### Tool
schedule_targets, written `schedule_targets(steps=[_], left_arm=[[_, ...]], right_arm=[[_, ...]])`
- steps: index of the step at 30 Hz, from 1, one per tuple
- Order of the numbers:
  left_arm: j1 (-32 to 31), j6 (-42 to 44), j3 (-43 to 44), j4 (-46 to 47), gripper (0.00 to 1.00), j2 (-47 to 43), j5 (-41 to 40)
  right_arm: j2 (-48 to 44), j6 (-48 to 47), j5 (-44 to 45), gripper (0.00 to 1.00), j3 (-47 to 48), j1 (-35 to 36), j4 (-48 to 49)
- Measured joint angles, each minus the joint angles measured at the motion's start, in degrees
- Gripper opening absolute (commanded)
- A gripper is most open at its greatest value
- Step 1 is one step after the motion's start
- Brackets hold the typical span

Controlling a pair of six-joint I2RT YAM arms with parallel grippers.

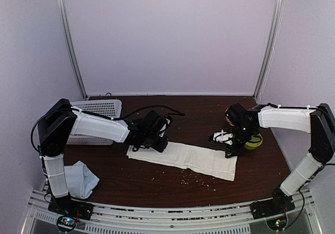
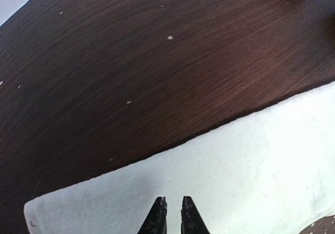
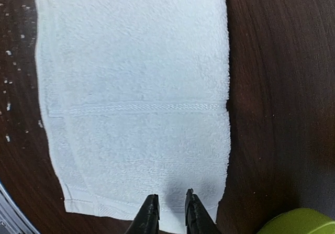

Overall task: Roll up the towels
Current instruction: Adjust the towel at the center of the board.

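Roll start: cream towel flat mid-table, a claw over each end.
Near left, pale blue towel crumpled; left gripper tips slightly parted, pinching nothing; right gripper likewise. Advice: pinch corners evenly, roll straight.
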Motion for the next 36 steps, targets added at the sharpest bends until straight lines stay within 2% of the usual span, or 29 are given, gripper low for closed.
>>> schedule_targets(steps=[6, 12, 21, 28, 31, 34, 36], left_arm=[[3.63, -2.21, -4.81, -2.51, 0.09, -3.19, -0.63], [4.15, -4.39, -8.22, -4.90, 0.08, -3.15, -0.46], [4.13, -8.72, -13.88, -5.09, 0.08, -7.72, -0.92], [4.13, -12.81, -19.63, -6.73, 0.09, -13.22, -0.50], [4.13, -13.57, -20.02, -8.85, 0.14, -14.80, -0.50], [4.15, -14.36, -20.00, -11.30, 0.27, -17.46, -0.68], [4.13, -14.86, -20.00, -12.48, 0.32, -19.67, -0.94]], right_arm=[[6.36, 3.34, 6.51, 0.18, -0.02, 0.02, 2.10], [9.60, 3.30, 10.34, 0.19, 0.72, 0.04, 3.04], [16.11, 0.20, 16.11, 0.22, 8.44, -0.09, 5.97], [20.59, -0.37, 16.33, 0.23, 15.37, -0.11, 7.04], [20.44, 0.00, 15.98, 0.27, 17.18, -0.26, 6.49], [19.10, 1.73, 15.72, 0.31, 17.59, -0.50, 6.12], [17.31, 4.15, 15.26, 0.34, 17.62, -0.81, 5.55]])
